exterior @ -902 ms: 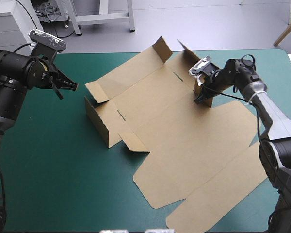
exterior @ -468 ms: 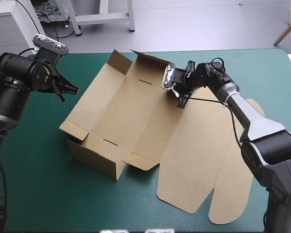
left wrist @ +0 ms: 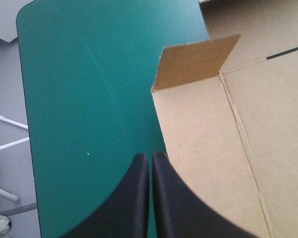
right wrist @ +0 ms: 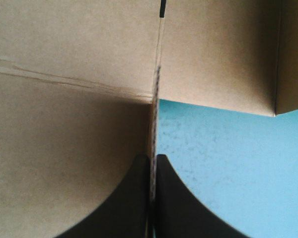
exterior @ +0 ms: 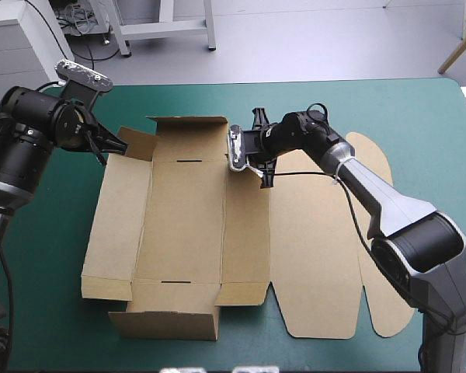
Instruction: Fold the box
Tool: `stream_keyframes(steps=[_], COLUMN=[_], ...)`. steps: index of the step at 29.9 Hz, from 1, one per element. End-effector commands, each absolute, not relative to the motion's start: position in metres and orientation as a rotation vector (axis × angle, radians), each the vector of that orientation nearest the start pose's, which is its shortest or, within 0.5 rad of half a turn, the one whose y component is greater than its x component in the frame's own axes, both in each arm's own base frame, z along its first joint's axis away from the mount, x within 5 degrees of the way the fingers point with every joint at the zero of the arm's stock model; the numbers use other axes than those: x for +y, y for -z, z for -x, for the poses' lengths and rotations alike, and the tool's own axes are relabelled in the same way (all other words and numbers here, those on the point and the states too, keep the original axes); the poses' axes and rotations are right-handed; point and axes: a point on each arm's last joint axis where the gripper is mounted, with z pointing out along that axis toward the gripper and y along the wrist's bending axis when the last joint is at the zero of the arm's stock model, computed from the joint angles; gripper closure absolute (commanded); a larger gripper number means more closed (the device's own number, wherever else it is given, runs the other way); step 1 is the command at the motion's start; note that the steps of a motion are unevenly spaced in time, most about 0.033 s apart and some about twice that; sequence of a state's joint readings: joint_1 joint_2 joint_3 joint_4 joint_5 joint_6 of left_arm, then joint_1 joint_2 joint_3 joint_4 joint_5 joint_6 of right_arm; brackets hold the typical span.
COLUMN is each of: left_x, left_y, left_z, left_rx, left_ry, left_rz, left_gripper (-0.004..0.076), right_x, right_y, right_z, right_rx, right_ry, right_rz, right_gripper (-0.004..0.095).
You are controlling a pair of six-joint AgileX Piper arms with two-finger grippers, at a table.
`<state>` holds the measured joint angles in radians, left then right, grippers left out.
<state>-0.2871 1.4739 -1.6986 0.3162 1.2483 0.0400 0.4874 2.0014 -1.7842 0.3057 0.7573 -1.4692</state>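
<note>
The brown box (exterior: 182, 221) lies left of the table's middle as an open tray, its far wall (exterior: 188, 128) and near wall (exterior: 167, 325) raised and its lid (exterior: 318, 256) flat to the right. My right gripper (exterior: 265, 175) is shut on the board's edge at the tray's far right corner; in the right wrist view that edge (right wrist: 155, 99) runs straight in between the fingers of the gripper (right wrist: 153, 163). My left gripper (exterior: 123, 146) hovers shut at the far left corner. In its own view this gripper (left wrist: 150, 159) is beside the side panel (left wrist: 213, 148), near a raised corner flap (left wrist: 196, 62).
Bare teal-green cover (exterior: 46, 264) stretches left of the box to the table's left edge, and more lies beyond the lid at the right (exterior: 443, 155). The table's far edge (exterior: 179, 84) runs just behind the box's far wall.
My right gripper has dragged the box leftward and turned it, so the tray now sits square to the table with its walls up. The far left corner has come up to my left gripper.
</note>
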Motion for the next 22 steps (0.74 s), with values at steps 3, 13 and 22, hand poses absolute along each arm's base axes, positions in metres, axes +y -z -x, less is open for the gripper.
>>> stream_keyframes(steps=[3, 13, 22], left_x=[-0.052, -0.052, -0.052], left_y=[-0.451, -0.451, -0.451], left_z=[-0.277, -0.277, -0.277], left_rx=[2.415, 2.415, 2.416], left_ry=[-0.326, -0.329, -0.323], left_rz=[-0.363, -0.363, -0.364], left_gripper=[0.0718, 0.0718, 0.0718], right_x=[0.234, 0.237, 0.220], right_y=[-0.324, -0.335, -0.396], right_z=[-0.395, -0.391, -0.367], right_rx=[1.414, 1.470, 1.524], right_ry=[0.107, -0.006, -0.065], right_rz=[1.771, 1.637, 1.348], right_gripper=[0.0919, 0.0400, 0.0344])
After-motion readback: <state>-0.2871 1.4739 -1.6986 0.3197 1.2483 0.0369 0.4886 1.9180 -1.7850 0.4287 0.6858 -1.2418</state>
